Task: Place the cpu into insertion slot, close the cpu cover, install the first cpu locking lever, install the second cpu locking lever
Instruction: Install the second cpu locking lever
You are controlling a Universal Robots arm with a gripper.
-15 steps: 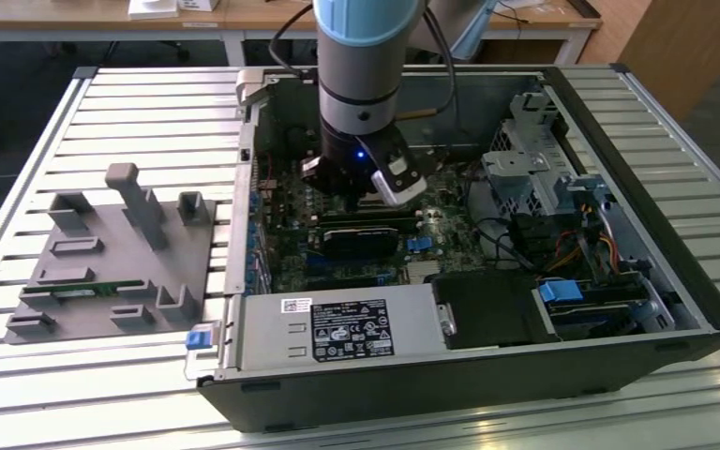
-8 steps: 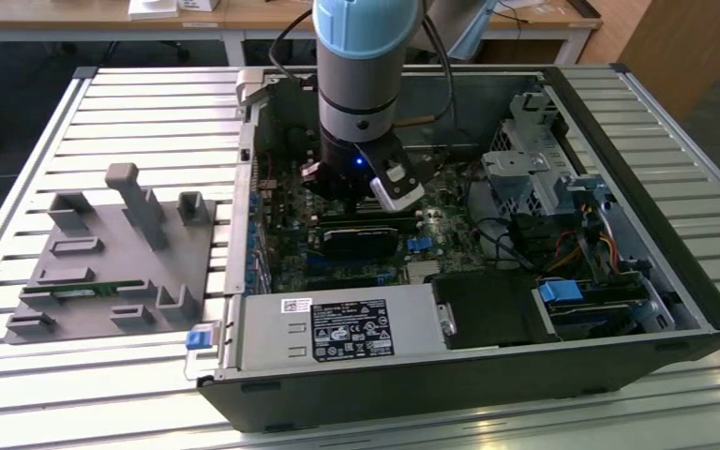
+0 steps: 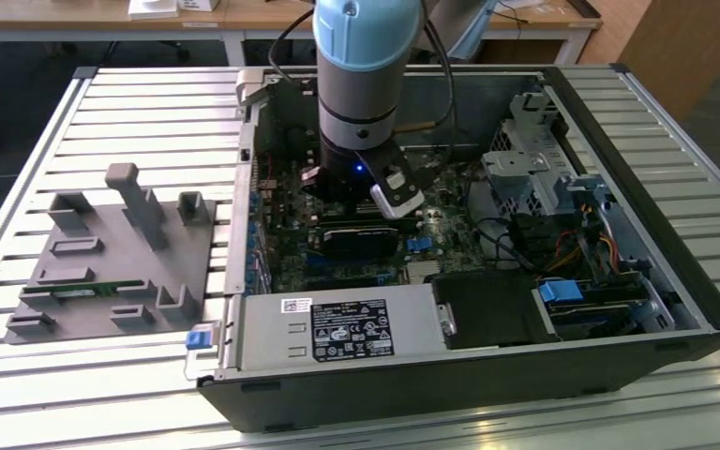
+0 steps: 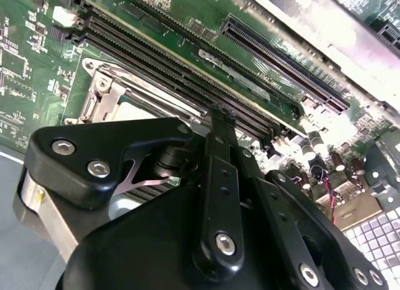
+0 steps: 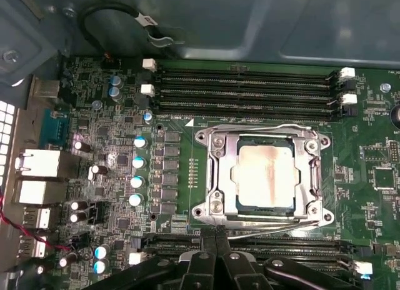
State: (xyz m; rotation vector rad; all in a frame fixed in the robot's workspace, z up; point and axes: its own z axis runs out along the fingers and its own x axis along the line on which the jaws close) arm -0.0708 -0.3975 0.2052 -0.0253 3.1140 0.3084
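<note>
Black fingers (image 5: 215,255) of the arm's tool, pressed together on nothing in the first wrist view, sit nearest the lens and hover just beside the edge of the insertion slot (image 5: 215,205), with their linkages large in the second wrist view (image 4: 215,124). Within that slot lies the cpu (image 5: 264,177), flat with its pale metal top showing through the cut-out of the cpu cover (image 5: 220,162), which is folded down around it, and thin wire levers (image 5: 269,222) run along the frame's sides. Around it spreads the green motherboard (image 5: 369,146) with long black memory slots (image 5: 244,90), all inside the open computer case (image 3: 660,281) standing on the slatted surface (image 3: 123,103) next to a grey fixture tray (image 3: 110,272) at the exterior view's left.
</note>
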